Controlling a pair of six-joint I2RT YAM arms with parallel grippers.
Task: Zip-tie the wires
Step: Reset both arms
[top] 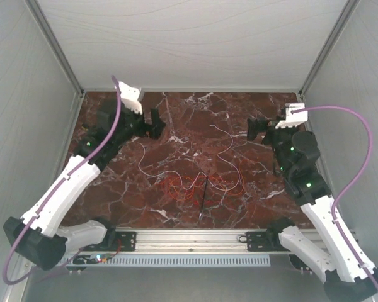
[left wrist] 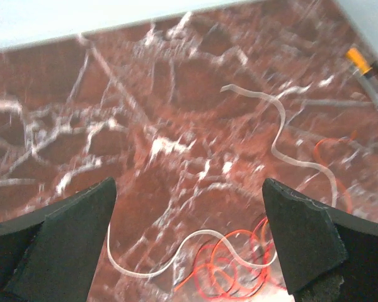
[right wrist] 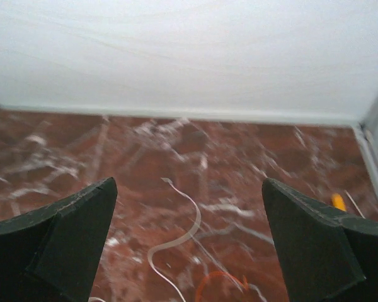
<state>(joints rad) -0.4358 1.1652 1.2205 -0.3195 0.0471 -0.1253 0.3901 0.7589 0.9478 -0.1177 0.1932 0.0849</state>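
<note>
The hair-thin red, orange and white wires (top: 190, 184) are lying in loose loops on the near middle of the red-brown marble desk (top: 113, 195), with the thin straight black plastic zip tie (top: 203, 196) lying among them. The left claw (top: 156, 124) and right claw (top: 253, 130) are hovering farther back, to the left and right of the wires, each gaping wide and gripping nothing.

Wires (top: 188, 185): hair-thin red, orange and white strands in loose overlapping loops, lying flat mid-desk (top: 176, 119) (white ends trail out left and right). Zip tie (top: 203, 196): thin black strip, straight, not looped, lying among the red loops.
</note>
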